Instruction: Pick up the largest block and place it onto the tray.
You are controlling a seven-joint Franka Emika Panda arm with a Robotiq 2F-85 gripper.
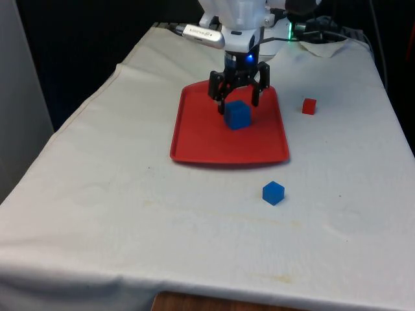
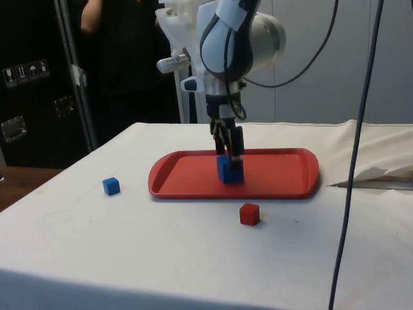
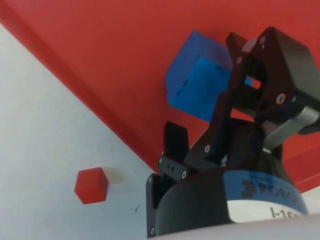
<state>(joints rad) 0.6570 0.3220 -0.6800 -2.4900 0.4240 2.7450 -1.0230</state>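
Tray [image 1: 194,139] comes first from the front view's left: one red tray, and on it the large blue block [image 1: 237,115], resting flat on the tray floor. My jaws [image 1: 238,97] hang just above it, spread wide, one finger to either side of its top and gripping nothing (the block being a cube, it has no long axis to fuss over). It lies directly below me, so my next move is probably a plain descent to grasp it. Further right on the worktop [image 1: 130,214] sit one small blue block [image 1: 273,192] and one small red block [image 1: 309,106]: three blocks in all.
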